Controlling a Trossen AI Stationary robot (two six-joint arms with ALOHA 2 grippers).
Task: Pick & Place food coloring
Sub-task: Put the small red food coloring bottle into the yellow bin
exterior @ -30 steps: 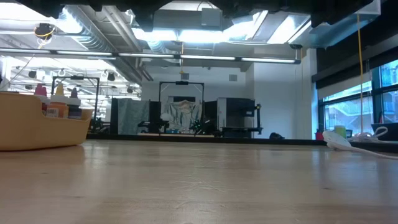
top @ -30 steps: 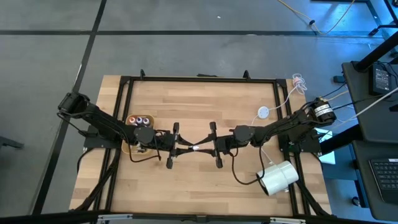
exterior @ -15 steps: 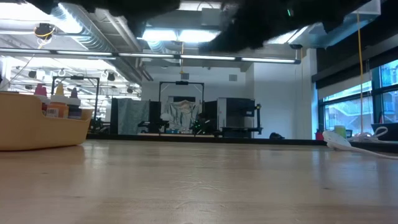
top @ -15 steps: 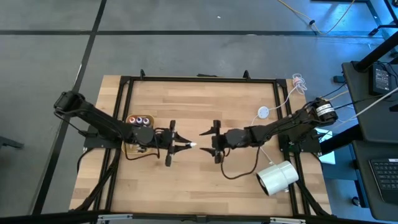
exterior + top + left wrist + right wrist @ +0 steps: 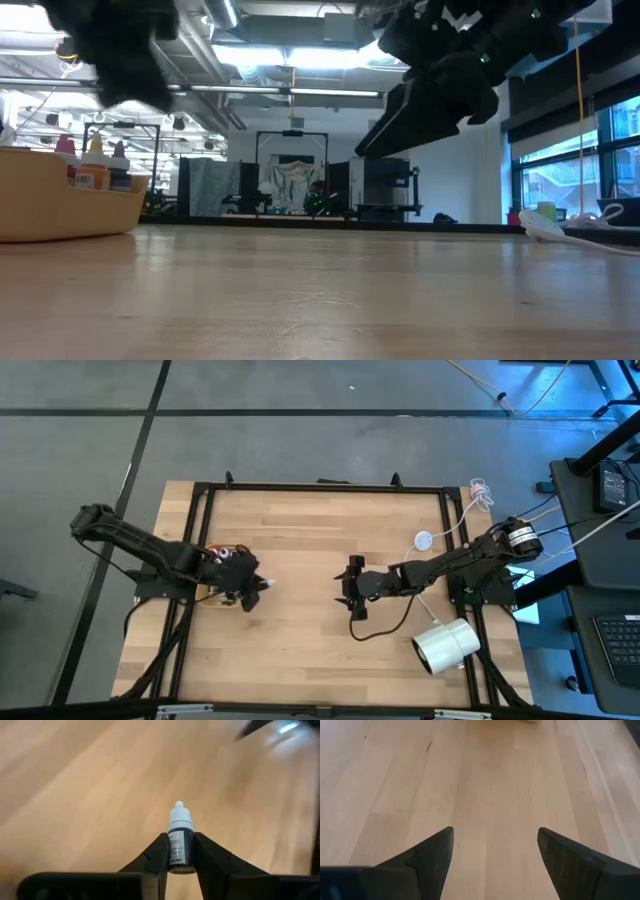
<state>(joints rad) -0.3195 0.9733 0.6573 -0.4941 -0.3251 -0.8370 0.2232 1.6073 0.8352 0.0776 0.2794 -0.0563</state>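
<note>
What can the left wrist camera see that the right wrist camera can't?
Only the left wrist view shows a little bottle with a dark body and white cap, pinched in the left gripper.

Only the right wrist view shows the right gripper wide open with nothing in it.

Both look down at the bare wooden table.

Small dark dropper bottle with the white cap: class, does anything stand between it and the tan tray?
Nothing visible does. The left gripper holds the white-capped dark dropper bottle right beside the tan tray, over bare wooden table.
</note>
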